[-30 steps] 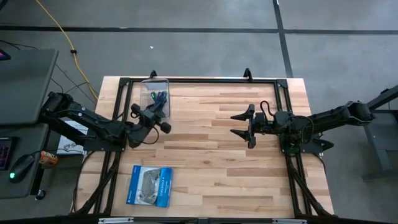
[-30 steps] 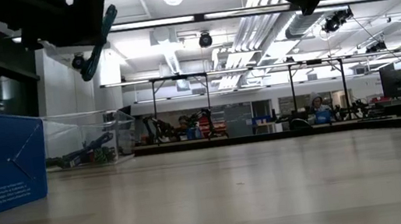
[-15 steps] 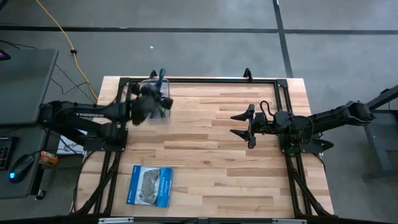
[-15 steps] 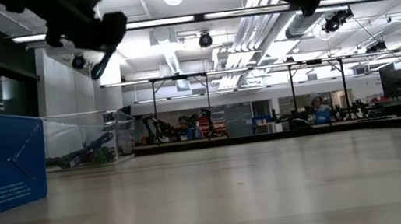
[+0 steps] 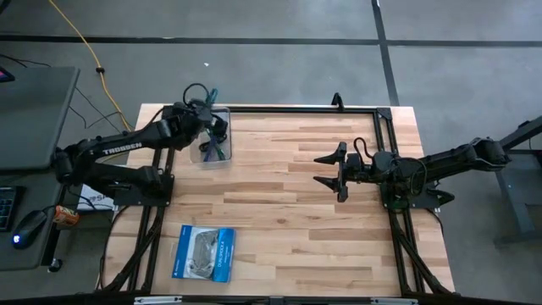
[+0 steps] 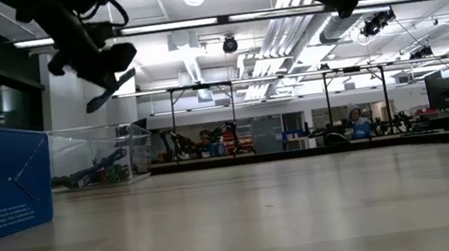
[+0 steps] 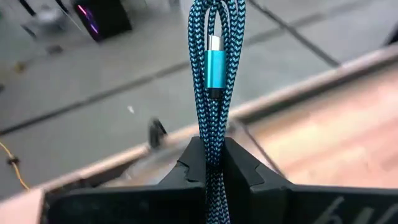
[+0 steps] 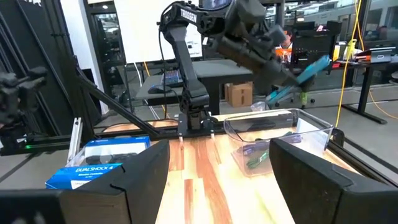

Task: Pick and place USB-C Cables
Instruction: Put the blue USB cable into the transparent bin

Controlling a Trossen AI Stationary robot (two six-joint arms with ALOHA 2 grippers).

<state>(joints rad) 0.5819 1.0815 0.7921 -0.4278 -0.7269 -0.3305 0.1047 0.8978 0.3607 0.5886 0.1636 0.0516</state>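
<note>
Left gripper [image 7: 212, 163], clenched on a braided teal-blue coiled cable [image 7: 214, 74], hangs above the clear plastic bin [image 5: 212, 149] at the wooden surface's [image 5: 279, 212] eleven o'clock. Right gripper [image 5: 329, 171] waits released at three o'clock.

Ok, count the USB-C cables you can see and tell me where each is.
3. The teal-blue cable is pinched in the left hand, above the clear bin. The purple cable and green cable lie inside that bin. Others could be hidden there.

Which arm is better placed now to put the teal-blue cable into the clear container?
Left: the left gripper holds the teal-blue cable above the clear container; the right gripper waits open, mid-table.
</note>
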